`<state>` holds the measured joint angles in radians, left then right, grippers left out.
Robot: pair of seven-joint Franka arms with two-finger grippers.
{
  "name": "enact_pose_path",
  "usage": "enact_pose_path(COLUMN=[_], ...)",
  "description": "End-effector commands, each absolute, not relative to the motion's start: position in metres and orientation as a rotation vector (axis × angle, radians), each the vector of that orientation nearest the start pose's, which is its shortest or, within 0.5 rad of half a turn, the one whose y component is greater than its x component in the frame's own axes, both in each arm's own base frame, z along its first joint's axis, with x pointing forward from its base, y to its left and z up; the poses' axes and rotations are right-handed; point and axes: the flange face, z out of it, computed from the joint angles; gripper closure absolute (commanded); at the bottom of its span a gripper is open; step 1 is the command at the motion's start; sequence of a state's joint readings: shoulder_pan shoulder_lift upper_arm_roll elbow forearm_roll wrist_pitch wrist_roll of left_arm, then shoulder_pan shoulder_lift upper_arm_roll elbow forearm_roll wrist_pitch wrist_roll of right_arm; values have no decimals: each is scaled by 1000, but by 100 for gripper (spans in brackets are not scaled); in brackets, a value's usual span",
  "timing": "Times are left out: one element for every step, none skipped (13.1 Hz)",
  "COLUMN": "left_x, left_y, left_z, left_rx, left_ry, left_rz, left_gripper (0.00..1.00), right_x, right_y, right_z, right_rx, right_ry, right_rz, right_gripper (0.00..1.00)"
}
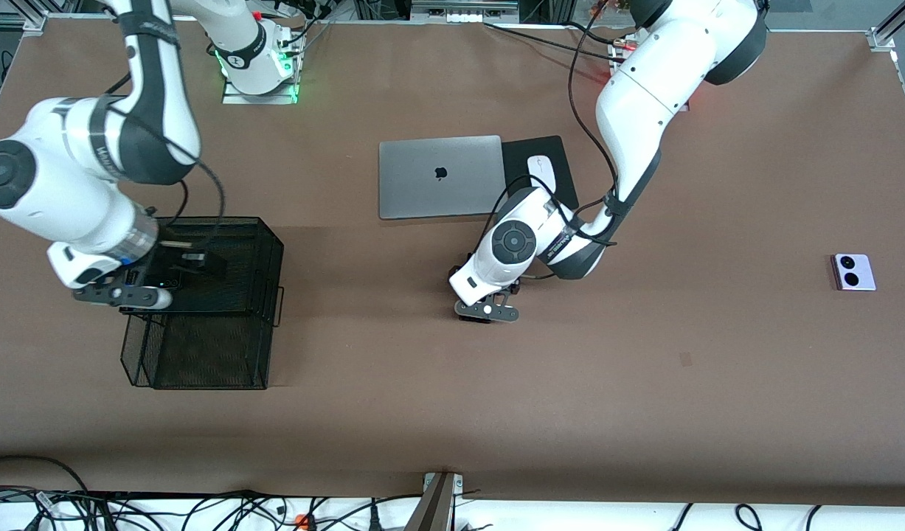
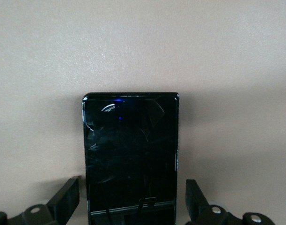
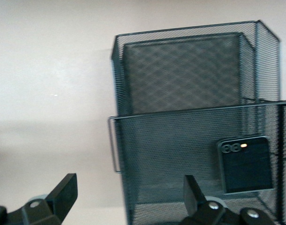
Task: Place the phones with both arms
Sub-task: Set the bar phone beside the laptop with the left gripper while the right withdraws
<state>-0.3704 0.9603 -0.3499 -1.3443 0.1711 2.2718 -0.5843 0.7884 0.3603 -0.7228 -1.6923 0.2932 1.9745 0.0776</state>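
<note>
A long slim black phone (image 2: 130, 150) lies flat on the brown table. My left gripper (image 2: 132, 187) is open, with one finger on each side of the phone's end and not touching it. In the front view the left gripper (image 1: 487, 311) is low over the table, nearer to the camera than the laptop, and the left hand hides that phone. A small squarish black phone (image 3: 245, 164) lies in the black mesh basket (image 3: 180, 75). My right gripper (image 3: 128, 185) is open and empty over the basket's edge (image 1: 124, 296). The lavender-white phone (image 1: 853, 271) lies at the left arm's end of the table.
A closed grey laptop (image 1: 439, 175) lies mid-table, with a white mouse (image 1: 542, 173) on a black pad (image 1: 563, 151) beside it. The two-tier mesh basket (image 1: 209, 354) stands toward the right arm's end. Cables run along the table's near edge.
</note>
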Motion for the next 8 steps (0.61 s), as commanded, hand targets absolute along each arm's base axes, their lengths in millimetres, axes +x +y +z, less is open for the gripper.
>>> enact_pose_path(left_x=[604, 603, 605, 602, 600, 602, 602, 602], left_y=[-426, -428, -426, -430, -432, -430, -430, -429], left_z=[232, 237, 241, 241, 240, 240, 240, 240], left_rx=[-3193, -3191, -3196, -3197, -3194, -3196, -3196, -3197], left_ry=[-51, -48, -55, -57, -55, -51, -51, -54], left_rz=[150, 142, 145, 148, 149, 149, 149, 147], left_gripper=[0, 0, 0, 0, 0, 0, 0, 0], right_x=[639, 640, 640, 641, 642, 642, 643, 643], right_y=[111, 112, 112, 110, 109, 109, 110, 110], right_z=[420, 417, 416, 413, 409, 409, 412, 412], right_rx=[-3125, -3129, -3129, -3131, -3131, -3134, -3134, -3137], right_ry=[171, 172, 170, 167, 168, 161, 160, 154], right_rz=[-5, 0, 2, 8, 15, 15, 5, 4], right_gripper=[0, 0, 0, 0, 0, 0, 0, 0])
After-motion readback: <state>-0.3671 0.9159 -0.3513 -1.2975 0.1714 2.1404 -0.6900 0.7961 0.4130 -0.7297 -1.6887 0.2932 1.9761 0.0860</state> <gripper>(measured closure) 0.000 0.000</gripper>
